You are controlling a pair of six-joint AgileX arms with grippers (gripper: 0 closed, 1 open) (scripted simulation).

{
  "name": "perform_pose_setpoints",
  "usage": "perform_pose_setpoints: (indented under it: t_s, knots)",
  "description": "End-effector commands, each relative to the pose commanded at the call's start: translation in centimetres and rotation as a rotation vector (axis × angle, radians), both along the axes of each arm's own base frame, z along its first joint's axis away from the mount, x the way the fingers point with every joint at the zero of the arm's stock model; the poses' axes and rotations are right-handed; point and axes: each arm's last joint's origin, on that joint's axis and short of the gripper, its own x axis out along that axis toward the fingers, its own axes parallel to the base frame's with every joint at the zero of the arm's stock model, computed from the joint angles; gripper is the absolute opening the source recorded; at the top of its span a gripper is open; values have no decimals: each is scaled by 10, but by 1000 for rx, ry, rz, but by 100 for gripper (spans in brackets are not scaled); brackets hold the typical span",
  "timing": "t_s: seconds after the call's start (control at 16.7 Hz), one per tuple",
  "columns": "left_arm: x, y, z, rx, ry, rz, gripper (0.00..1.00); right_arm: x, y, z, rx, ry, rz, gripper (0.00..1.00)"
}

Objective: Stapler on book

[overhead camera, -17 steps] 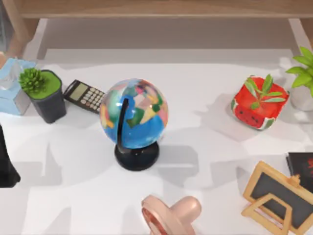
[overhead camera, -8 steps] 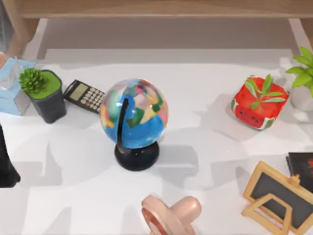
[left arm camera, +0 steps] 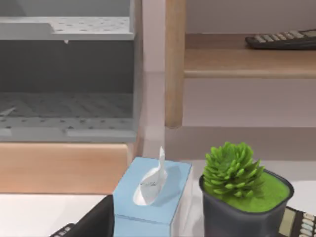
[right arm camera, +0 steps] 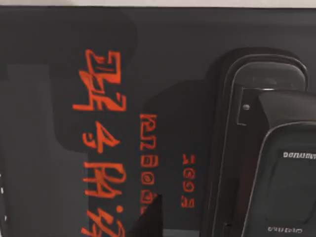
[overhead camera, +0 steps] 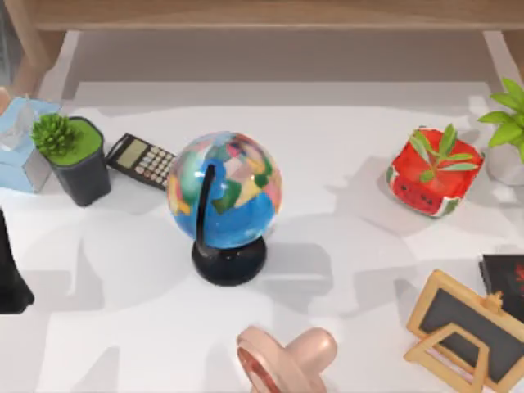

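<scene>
Because the stapler [right arm camera: 266, 148] lies flat on the dark cover of the book [right arm camera: 74, 74], beside the red print, the job looks done or very nearly done. The stapler seems to rest on the book with its own weight, and a soft shadow sits close around it. That makes me think it is touching the cover and not hanging above it.

A small dark tip [right arm camera: 150, 219] pokes in over the book. It may be part of the right gripper. I cannot tell if that gripper is open or closed, or if it has hold of anything.

In the top view the book [overhead camera: 503, 278] lies at the far right edge of the table, just behind the wooden easel [overhead camera: 463, 327]. It lies flat, so it makes a good steady place for the stapler.

The left arm [overhead camera: 10, 270] is parked at the left edge of the table, out of the way. It is near the blue tissue box [overhead camera: 23, 147] and the small green plant in a dark pot [overhead camera: 72, 155]. I cannot tell how its gripper is set either.

The globe [overhead camera: 225, 201] stands in the middle, well apart from the book, so it should not get bumped.

If the right arm lifts away next, it should go straight up, so it does not push the stapler off the cover.
</scene>
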Motion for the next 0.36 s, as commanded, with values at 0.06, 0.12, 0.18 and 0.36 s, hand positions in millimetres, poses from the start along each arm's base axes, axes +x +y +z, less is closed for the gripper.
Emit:
perform_pose_setpoints:
  t_s: [0.06,0.12,0.18,0.36]
  knots:
    - [0,0,0,0,0,0,100,0,0,0,0,0,0,100]
    - [0,0,0,0,0,0,100,0,0,0,0,0,0,100]
    - [0,0,0,0,0,0,100,0,0,0,0,0,0,100]
    - [0,0,0,0,0,0,100,0,0,0,0,0,0,100]
